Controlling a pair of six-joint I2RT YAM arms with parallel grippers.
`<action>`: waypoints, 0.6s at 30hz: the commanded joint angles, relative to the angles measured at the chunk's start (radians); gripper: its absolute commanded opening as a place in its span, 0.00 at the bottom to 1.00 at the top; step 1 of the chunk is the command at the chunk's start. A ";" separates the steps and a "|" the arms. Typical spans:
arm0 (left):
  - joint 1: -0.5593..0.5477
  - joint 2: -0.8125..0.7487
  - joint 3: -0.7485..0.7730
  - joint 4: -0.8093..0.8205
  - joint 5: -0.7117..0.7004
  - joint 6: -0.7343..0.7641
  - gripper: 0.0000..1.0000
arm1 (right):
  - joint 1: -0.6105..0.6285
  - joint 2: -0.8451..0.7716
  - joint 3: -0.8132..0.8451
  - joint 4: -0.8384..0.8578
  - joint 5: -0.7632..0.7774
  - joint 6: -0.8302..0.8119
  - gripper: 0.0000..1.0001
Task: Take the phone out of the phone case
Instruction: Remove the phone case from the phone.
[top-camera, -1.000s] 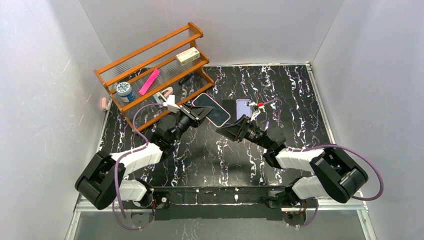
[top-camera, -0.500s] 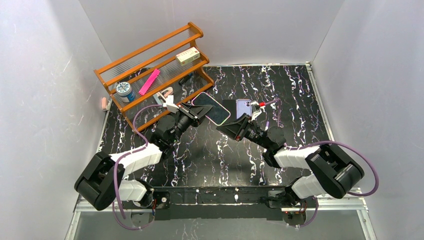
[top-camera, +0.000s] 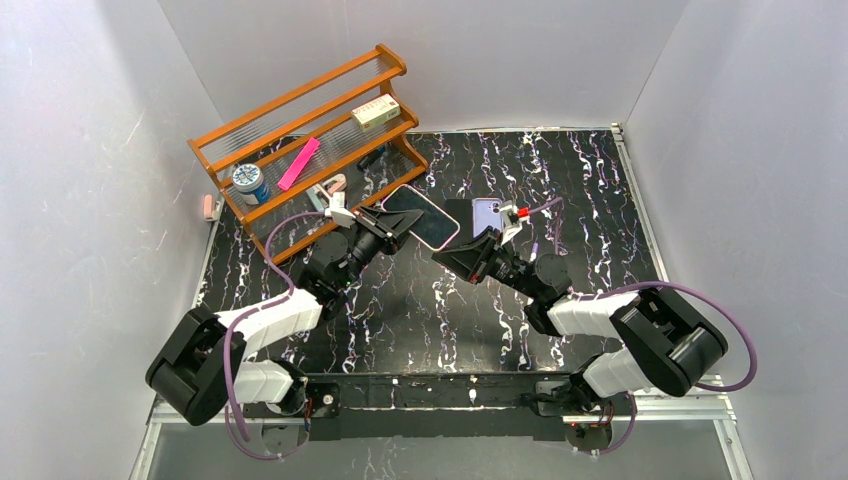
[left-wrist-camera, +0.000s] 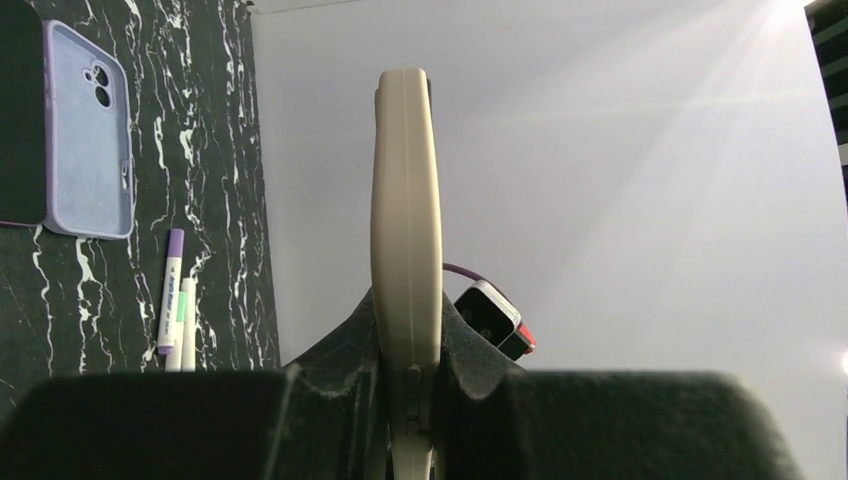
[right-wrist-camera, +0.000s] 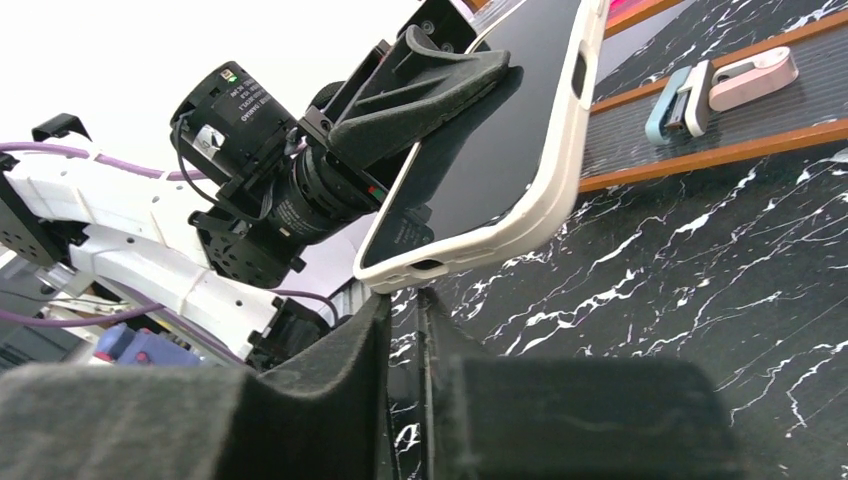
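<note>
A phone with a dark screen (right-wrist-camera: 500, 140) sits in a cream case (right-wrist-camera: 505, 232). It is held up off the table, tilted, in my left gripper (top-camera: 392, 228), which is shut on its near end. The left wrist view shows the case (left-wrist-camera: 405, 200) edge-on, clamped in my left gripper (left-wrist-camera: 408, 330). My right gripper (top-camera: 443, 253) reaches in from the right below the phone's (top-camera: 420, 215) free corner. In the right wrist view my right gripper (right-wrist-camera: 405, 295) has its jaws drawn to a thin slit with nothing visible between them. Its tips touch the case's lower edge.
A lilac phone case (top-camera: 488, 213) lies flat behind my right gripper, with two marker pens (left-wrist-camera: 172, 295) beside it. An orange wooden rack (top-camera: 310, 140) stands at the back left, holding a blue tin (top-camera: 248, 182), a pink strip (top-camera: 299, 163) and a small box (top-camera: 375, 112).
My right gripper's jaws have closed from wide apart to a thin slit and edged up to the case's corner. The left gripper has kept its hold on the phone, shifting it slightly.
</note>
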 joint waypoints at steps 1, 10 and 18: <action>-0.010 -0.046 -0.001 0.076 0.023 0.007 0.00 | -0.006 -0.008 0.006 0.071 0.010 -0.033 0.28; -0.010 -0.040 -0.002 0.075 0.017 0.037 0.00 | -0.006 -0.044 -0.005 0.094 0.017 0.014 0.49; -0.010 -0.030 0.001 0.075 0.028 0.042 0.00 | -0.006 -0.032 0.012 0.117 0.022 0.031 0.48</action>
